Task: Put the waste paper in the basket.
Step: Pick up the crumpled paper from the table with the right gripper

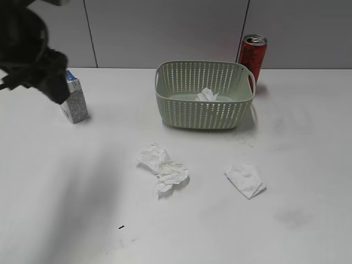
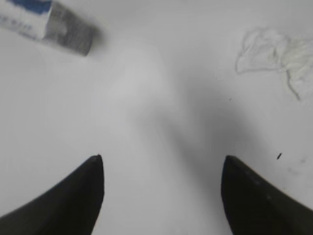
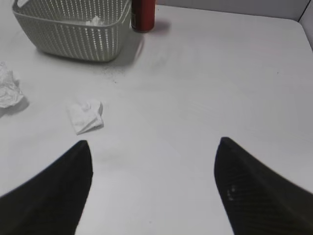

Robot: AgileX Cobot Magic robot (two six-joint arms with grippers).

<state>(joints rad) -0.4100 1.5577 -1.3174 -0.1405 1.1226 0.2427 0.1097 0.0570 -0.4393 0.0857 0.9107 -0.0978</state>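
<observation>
Left arm: a dark, blurred mass at the upper left of the exterior view, raised above the table beside the carton (image 1: 73, 100).
Left gripper (image 2: 161, 166): spread wide, holding nothing; its two dark fingertips (image 2: 93, 169) hang over bare table, with the carton (image 2: 54, 24) ahead to the left and a crumpled wad (image 2: 274, 54) ahead to the right.
Right arm: not seen in the exterior view; its wrist camera looks down across the table toward the basket (image 3: 78, 41).
Right gripper (image 3: 154, 147): spread wide, holding nothing, well apart from the flatter wad (image 3: 86, 116).
Waste paper: one wad in the basket (image 1: 207, 95); a large crumpled wad (image 1: 163, 168) on the table in front of the basket, left of centre; a flatter wad (image 1: 245, 180) to its right, also on the table.
Basket (image 1: 204, 110): pale green, perforated sides, upright at the back middle of the table.
Can (image 1: 252, 55): red, upright, just behind the basket's right corner.
Table (image 1: 66, 209): white, with faint smudges and a small dark speck (image 1: 121, 226) near the front.
Room: grey panelled wall (image 1: 165, 30) behind the table.
</observation>
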